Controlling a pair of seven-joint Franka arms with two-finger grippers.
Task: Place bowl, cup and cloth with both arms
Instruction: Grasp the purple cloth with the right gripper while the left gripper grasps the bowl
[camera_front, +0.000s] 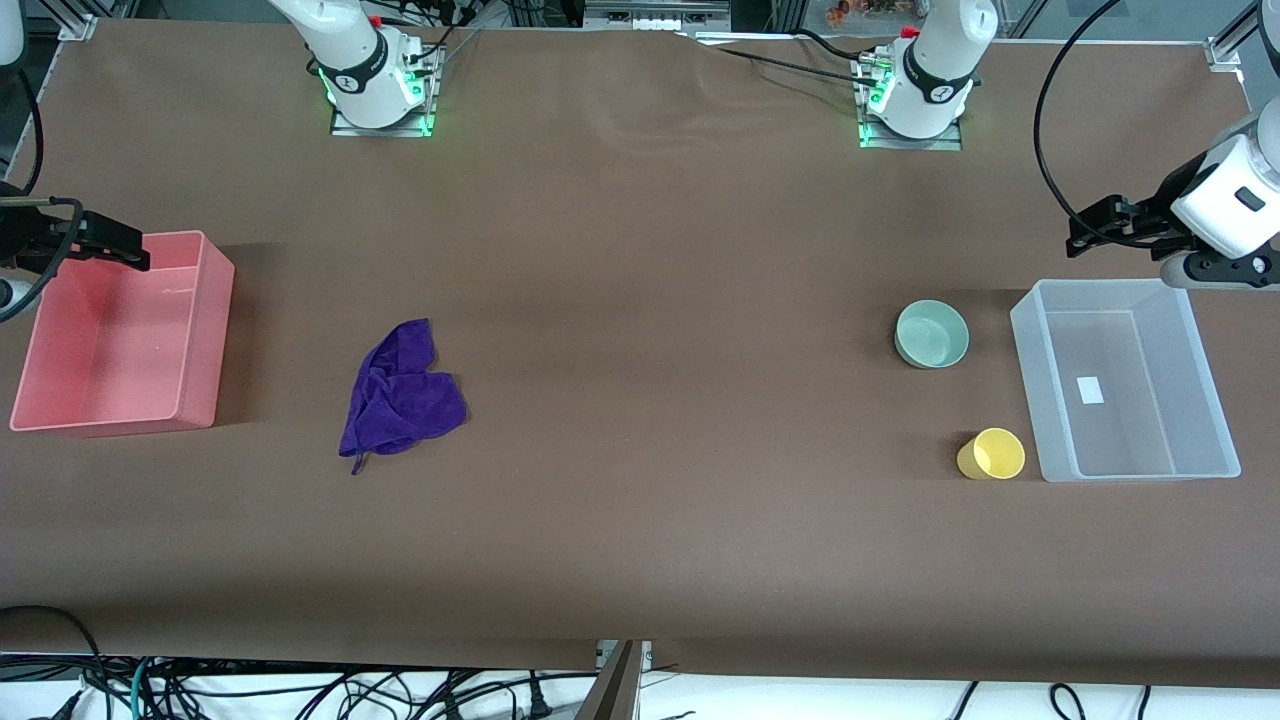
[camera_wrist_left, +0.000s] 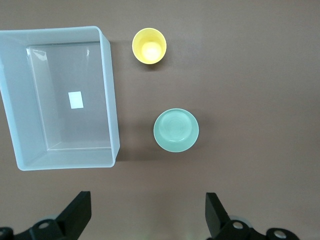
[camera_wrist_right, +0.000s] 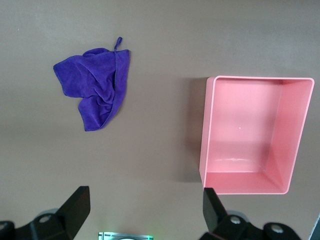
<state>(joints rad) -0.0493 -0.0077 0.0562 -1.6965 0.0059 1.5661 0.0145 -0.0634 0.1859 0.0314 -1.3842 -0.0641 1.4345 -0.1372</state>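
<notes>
The table (camera_front: 640, 250) is covered in a matt brown sheet, smooth apart from faint ripples between the two arm bases. The cloth (camera_front: 400, 400) is fuzzy purple fabric, crumpled, with a towel-like nap. The pink bin (camera_front: 205, 330), under the right gripper (camera_front: 125, 250), looks like smooth plastic with a slight sheen. The clear bin (camera_front: 1035, 380), below the left gripper (camera_front: 1085, 235), is frosted see-through plastic. Beside it, the bowl (camera_front: 932, 334) and cup (camera_front: 992, 454) are smooth plastic with soft highlights. Both grippers are matt black.
</notes>
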